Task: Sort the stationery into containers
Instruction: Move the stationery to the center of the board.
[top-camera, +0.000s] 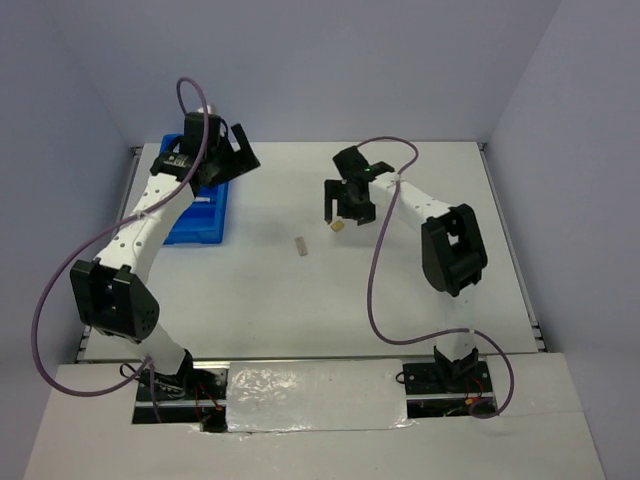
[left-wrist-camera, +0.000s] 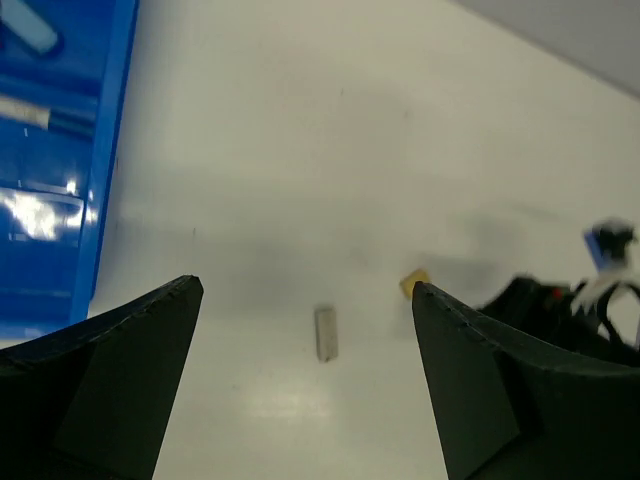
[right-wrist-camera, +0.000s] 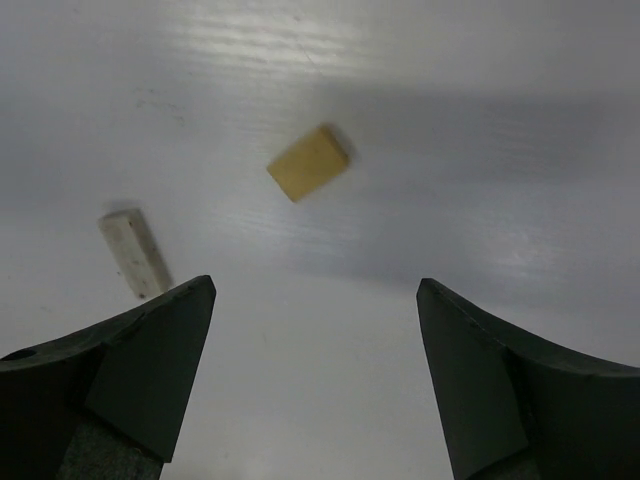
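Observation:
A bright blue tray (top-camera: 203, 222) lies at the table's back left, and its edge (left-wrist-camera: 98, 230) shows in the left wrist view with a white pen (left-wrist-camera: 30, 112) and a light-blue stick (left-wrist-camera: 30, 28) inside. My left gripper (top-camera: 228, 160) hovers open above the tray, nothing between its fingers (left-wrist-camera: 300, 285). A grey eraser (top-camera: 300, 245) (left-wrist-camera: 325, 333) (right-wrist-camera: 135, 252) lies loose mid-table. A beige eraser (top-camera: 339, 225) (left-wrist-camera: 413, 283) (right-wrist-camera: 309, 162) lies just below my right gripper (top-camera: 343, 205), which hangs open and empty (right-wrist-camera: 315, 285) over it.
White walls close the table on the left, back and right. The right arm's cable (top-camera: 375, 270) loops over the table's middle right. A foil-covered strip (top-camera: 315, 395) runs between the arm bases at the near edge.

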